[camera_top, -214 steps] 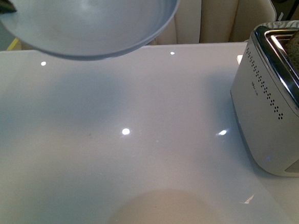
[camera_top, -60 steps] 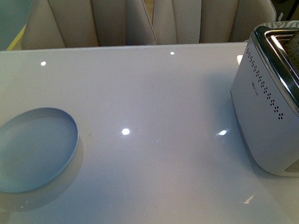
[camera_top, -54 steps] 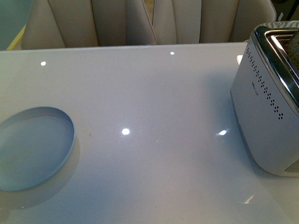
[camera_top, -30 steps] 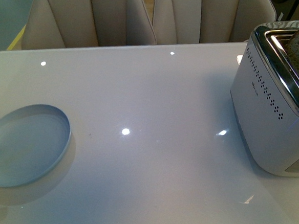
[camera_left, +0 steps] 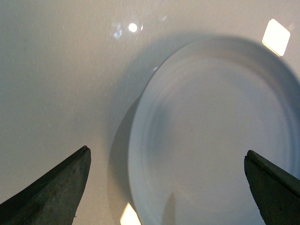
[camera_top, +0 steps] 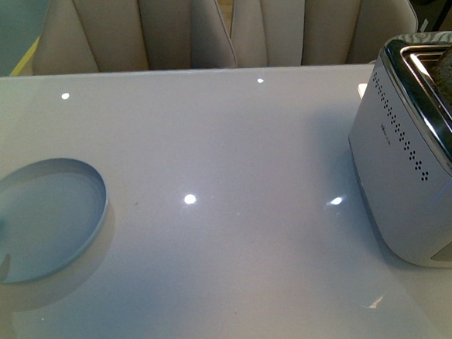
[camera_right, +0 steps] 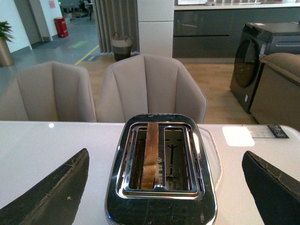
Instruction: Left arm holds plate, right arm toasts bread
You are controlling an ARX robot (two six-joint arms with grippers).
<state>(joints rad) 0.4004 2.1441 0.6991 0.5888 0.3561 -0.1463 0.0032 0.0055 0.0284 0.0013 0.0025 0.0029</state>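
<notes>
Nearest the robot, the plate (camera_top: 43,221) is lying flat on the white table (camera_top: 232,262), at its left edge in the front view, rim up, nothing on it. The left gripper (camera_left: 164,187) is hovering over it with both fingers spread wide; one finger (camera_left: 51,187) is hanging over bare table, the other (camera_left: 274,187) over the plate itself. It is gripping nothing. Only a dark tip of it is showing at the frame edge in the front view.

Step in hand, as I judge it: the plate is set down while the bread finishes. To pick it up again, the left arm is going to need one finger under the rim and one above, closing on the edge, not straddling the whole disc; the rim is low and the glaze is looking slick, so a shallow, level approach seems best.

Further right, the toaster (camera_top: 412,164) is standing near the table's right edge. The bread (camera_right: 151,154) is sitting upright on edge in one slot, its crust showing above the opening, its long axis running along the slot, away from the right wrist camera. The other slot is empty. The right gripper (camera_right: 164,197) is hanging in front of the toaster, fingers wide apart, empty.

Beyond the table, beige chairs (camera_right: 150,89) are standing.
</notes>
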